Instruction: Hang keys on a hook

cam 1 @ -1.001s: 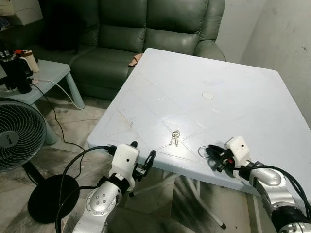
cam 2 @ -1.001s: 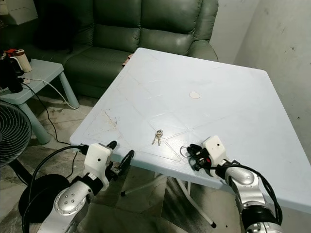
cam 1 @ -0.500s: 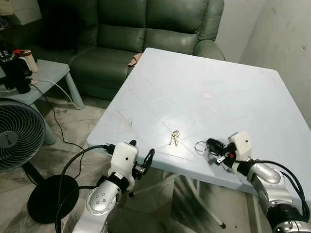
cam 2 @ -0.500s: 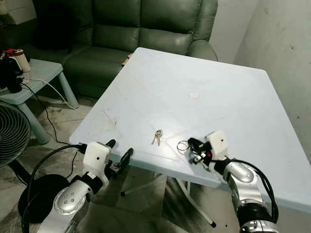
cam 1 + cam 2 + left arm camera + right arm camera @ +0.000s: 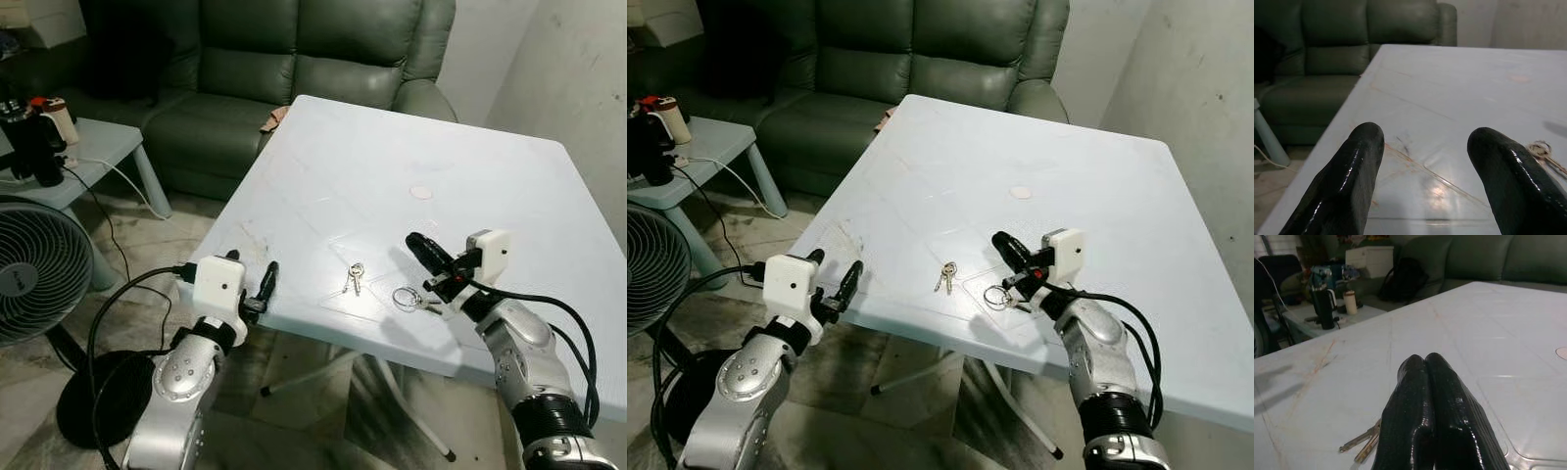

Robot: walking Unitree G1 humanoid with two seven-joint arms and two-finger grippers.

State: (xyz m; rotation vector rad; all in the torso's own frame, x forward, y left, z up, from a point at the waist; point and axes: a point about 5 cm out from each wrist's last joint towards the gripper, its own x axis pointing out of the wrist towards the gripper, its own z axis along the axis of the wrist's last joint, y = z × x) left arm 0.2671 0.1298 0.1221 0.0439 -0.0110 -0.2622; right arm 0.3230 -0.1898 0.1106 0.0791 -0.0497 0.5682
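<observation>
Your right gripper (image 5: 419, 246) is pinched shut on nothing above the table (image 5: 490, 186), keys (image 5: 353, 278) lying loose nearby, left gripper (image 5: 263, 284) wide open at the edge; descend closed and you'll shove them.

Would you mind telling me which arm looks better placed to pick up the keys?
Probably the right: the right gripper, fingers shut, hovers over the table close to the keys; the left gripper sits open at the table's edge.

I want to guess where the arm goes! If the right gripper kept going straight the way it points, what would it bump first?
Probably nothing on the table. The right gripper, shut and raised, points leftward above the keys; the tabletop ahead looks free, though depth is uncertain.
</observation>
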